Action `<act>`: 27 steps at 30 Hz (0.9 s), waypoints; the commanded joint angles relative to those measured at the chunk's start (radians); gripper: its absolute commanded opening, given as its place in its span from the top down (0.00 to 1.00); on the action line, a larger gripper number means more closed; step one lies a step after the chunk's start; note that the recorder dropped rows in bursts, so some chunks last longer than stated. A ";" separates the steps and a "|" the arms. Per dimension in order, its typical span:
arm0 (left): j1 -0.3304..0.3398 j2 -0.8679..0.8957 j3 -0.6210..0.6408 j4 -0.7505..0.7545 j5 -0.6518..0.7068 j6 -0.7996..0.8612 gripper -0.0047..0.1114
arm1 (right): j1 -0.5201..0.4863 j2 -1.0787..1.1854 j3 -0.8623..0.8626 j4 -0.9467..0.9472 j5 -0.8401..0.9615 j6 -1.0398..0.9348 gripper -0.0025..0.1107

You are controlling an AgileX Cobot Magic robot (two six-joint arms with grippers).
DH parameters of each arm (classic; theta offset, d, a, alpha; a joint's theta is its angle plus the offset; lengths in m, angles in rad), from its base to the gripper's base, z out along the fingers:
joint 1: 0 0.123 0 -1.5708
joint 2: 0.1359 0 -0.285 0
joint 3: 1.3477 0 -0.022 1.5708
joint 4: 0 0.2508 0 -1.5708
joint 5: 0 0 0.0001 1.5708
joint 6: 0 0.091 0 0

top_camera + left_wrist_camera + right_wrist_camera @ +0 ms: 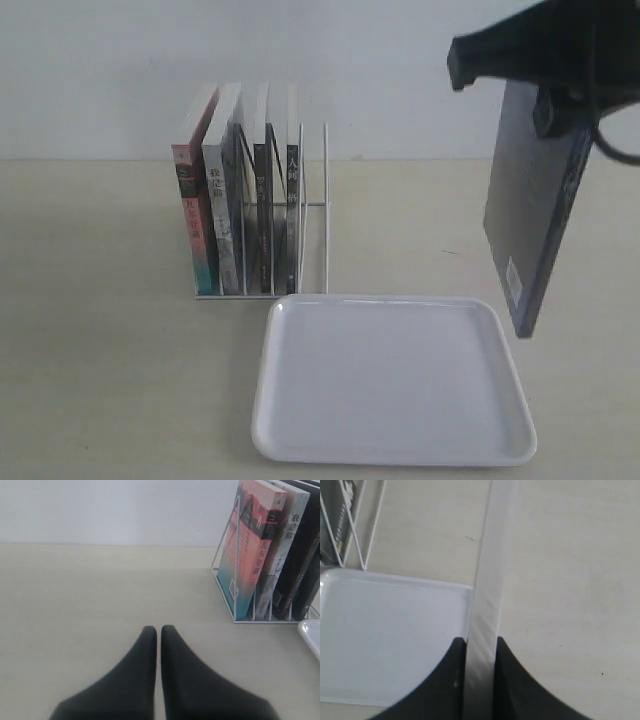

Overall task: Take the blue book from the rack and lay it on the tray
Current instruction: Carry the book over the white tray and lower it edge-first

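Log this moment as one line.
stage: transfer | right jaws: shut on blue book, upright by tray right edge | left jaws: shut, empty, apart from rack | laid: no

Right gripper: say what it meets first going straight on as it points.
The blue book in the right gripper leads: its lower end would likely meet the right rim of the tray, or the table just beside it; depth is unclear.

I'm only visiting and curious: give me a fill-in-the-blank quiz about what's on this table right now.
The rack holds ___ books. The left gripper is ___. The right gripper grips the blue book, which hangs ___ rather than flat. The tray is coloured ___.
Missing words: four, shut, upright, white.
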 commanded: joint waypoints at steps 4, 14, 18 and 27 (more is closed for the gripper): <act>0.002 -0.003 -0.001 -0.004 -0.004 0.000 0.92 | 0.112 0.162 0.015 -0.033 -0.030 -0.016 0.98; 0.002 -0.003 -0.001 -0.004 -0.004 0.000 0.92 | 0.138 0.210 0.015 -0.112 -0.030 0.005 0.98; 0.002 -0.003 -0.001 -0.004 -0.004 0.000 0.92 | 0.138 0.210 0.017 -0.119 -0.030 0.009 0.98; 0.002 -0.003 -0.001 -0.004 -0.004 0.000 0.92 | 0.138 0.210 0.017 -0.106 -0.030 -0.008 0.98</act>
